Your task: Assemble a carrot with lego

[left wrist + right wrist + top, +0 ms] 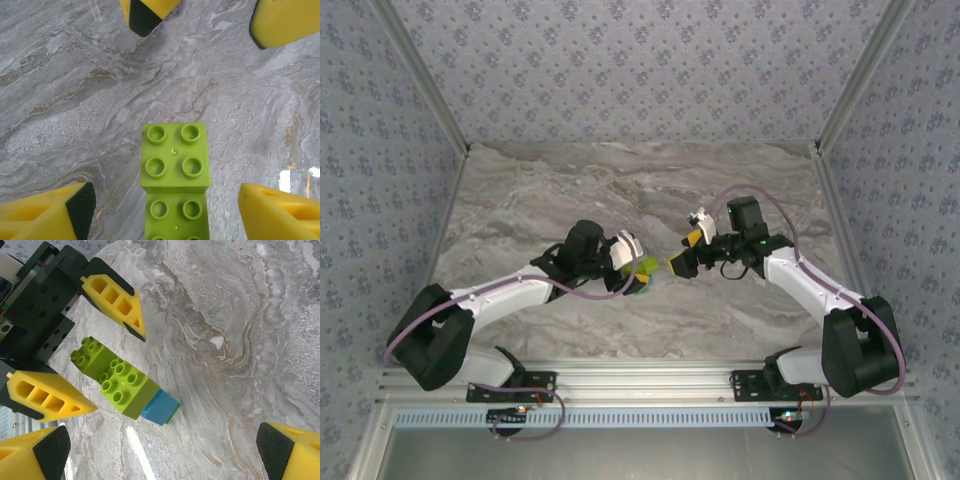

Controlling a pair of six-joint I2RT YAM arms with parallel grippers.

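On the grey marbled stone counter (620,190), near its middle and between the heads of the two arms, lies the carrot (642,272), a short stick of joined plastic toy bricks. Seen from the right wrist, the carrot (122,382) has two lime-green studded blocks at one end. A blue block follows, with a sliver of darker green under it.

The left pincer (118,372) stands released around the lime-green end, one yellow finger on each side. Bare marble shows between each finger and the bricks, so it is not gripping them. From its own camera the left pincer (163,205) is spread wide, with the lime studs sitting in the gap.

The right pincer (678,258) faces the carrot from just beside it. It is also released, its black-padded yellow fingers (287,450) far apart and gripping nothing. Their tips (285,22) reach in at the far side of the left wrist's view, apart from the bricks.
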